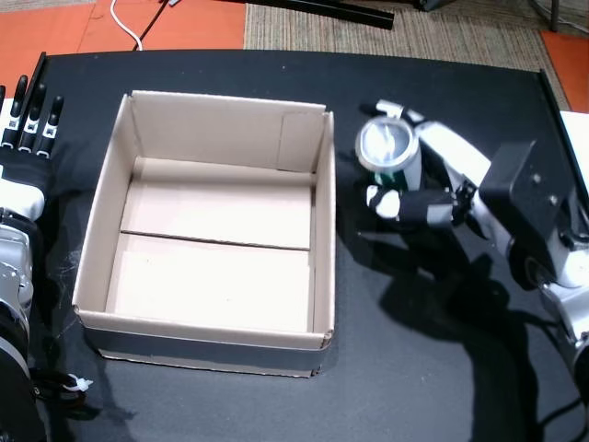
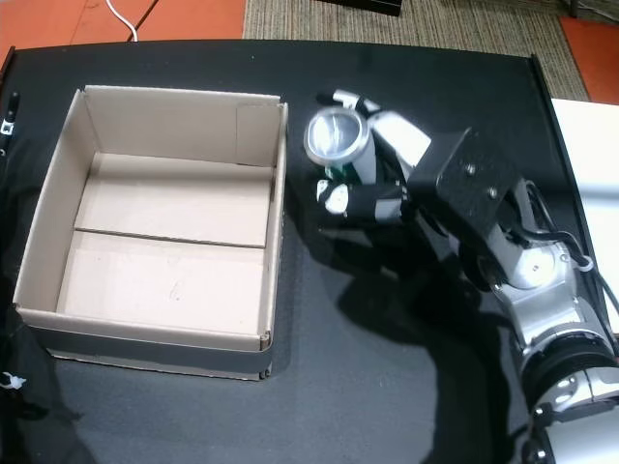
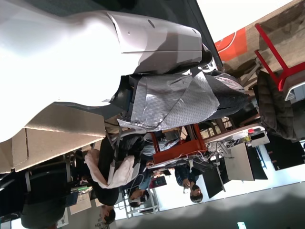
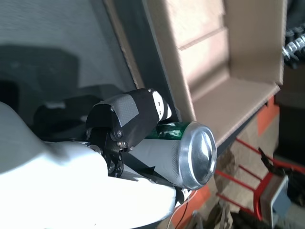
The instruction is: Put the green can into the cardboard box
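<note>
The green can (image 1: 390, 153) (image 2: 340, 145) (image 4: 183, 150), silver-topped, stands just right of the cardboard box (image 1: 110, 207) (image 2: 53, 193) in both head views. My right hand (image 1: 425, 180) (image 2: 382, 179) (image 4: 126, 124) is closing on the can, thumb across its front and fingers behind. The can still stands on the black table, apart from the box's right wall. The box is open and empty. My left hand (image 1: 23, 138) rests flat at the table's left edge with its fingers apart, holding nothing.
A black table (image 1: 433, 368) carries everything. Orange floor and woven carpet (image 1: 414, 32) lie beyond its far edge. A white cable (image 1: 124, 23) runs at the far left. The left wrist view shows arm casing, part of the box, room and seated people.
</note>
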### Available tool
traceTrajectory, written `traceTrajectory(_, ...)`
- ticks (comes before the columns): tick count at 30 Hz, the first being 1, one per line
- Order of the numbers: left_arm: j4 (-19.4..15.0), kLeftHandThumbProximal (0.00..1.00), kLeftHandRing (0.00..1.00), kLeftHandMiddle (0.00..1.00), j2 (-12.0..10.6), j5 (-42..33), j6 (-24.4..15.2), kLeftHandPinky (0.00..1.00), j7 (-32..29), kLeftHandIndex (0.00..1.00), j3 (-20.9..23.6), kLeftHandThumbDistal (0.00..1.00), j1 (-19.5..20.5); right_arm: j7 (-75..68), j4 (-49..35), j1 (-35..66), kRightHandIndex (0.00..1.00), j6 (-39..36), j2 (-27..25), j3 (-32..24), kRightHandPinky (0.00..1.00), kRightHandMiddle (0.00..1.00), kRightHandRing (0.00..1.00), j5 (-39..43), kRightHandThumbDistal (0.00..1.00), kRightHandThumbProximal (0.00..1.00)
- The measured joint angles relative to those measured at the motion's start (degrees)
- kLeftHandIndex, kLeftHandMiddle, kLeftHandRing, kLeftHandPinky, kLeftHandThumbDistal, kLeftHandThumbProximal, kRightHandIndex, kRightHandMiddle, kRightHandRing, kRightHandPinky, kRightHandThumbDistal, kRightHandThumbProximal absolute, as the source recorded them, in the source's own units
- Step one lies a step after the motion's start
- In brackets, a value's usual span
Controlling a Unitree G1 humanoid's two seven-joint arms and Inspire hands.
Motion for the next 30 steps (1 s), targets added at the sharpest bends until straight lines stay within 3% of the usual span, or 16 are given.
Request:
traceTrajectory(6,0.00,0.98,0.57,0.47,0.01,-0.01,0.01,0.83,-0.11,0.48,0.05,0.00,0.00,5.18,0.20,-0.97,0.64,1.48,1.72,-3.27,0.76,0.61,0.66,3.62,0.00,0.00)
traceTrajectory(13,0.00,0.92,0.57,0.48,0.03,-0.01,0.01,0.82,0.19,0.46,0.04,0.00,0.00,6.25,0.19,-1.26,0.62,1.56,1.93,-4.15,0.75,0.59,0.65,3.77,0.00,0.00)
traceTrajectory(18,0.01,1.00,0.57,0.48,0.05,0.00,0.02,0.86,0.18,0.48,0.03,0.00,0.00,4.60,0.18,-1.26,0.46,1.03,1.83,-3.74,0.64,0.44,0.51,3.10,0.00,0.00)
traceTrajectory(23,0.01,1.00,0.59,0.49,0.05,-0.01,0.13,0.86,0.12,0.51,0.04,0.00,0.00,-1.55,0.05,-1.24,0.35,-3.91,0.94,-1.90,0.55,0.32,0.39,0.26,0.00,0.00)
traceTrajectory(30,0.01,1.00,0.58,0.49,0.07,0.00,0.16,0.87,0.15,0.50,0.11,0.00,0.00,-8.68,-1.13,-2.74,0.30,-11.65,-3.76,-1.85,0.47,0.28,0.37,-1.36,0.00,0.00)
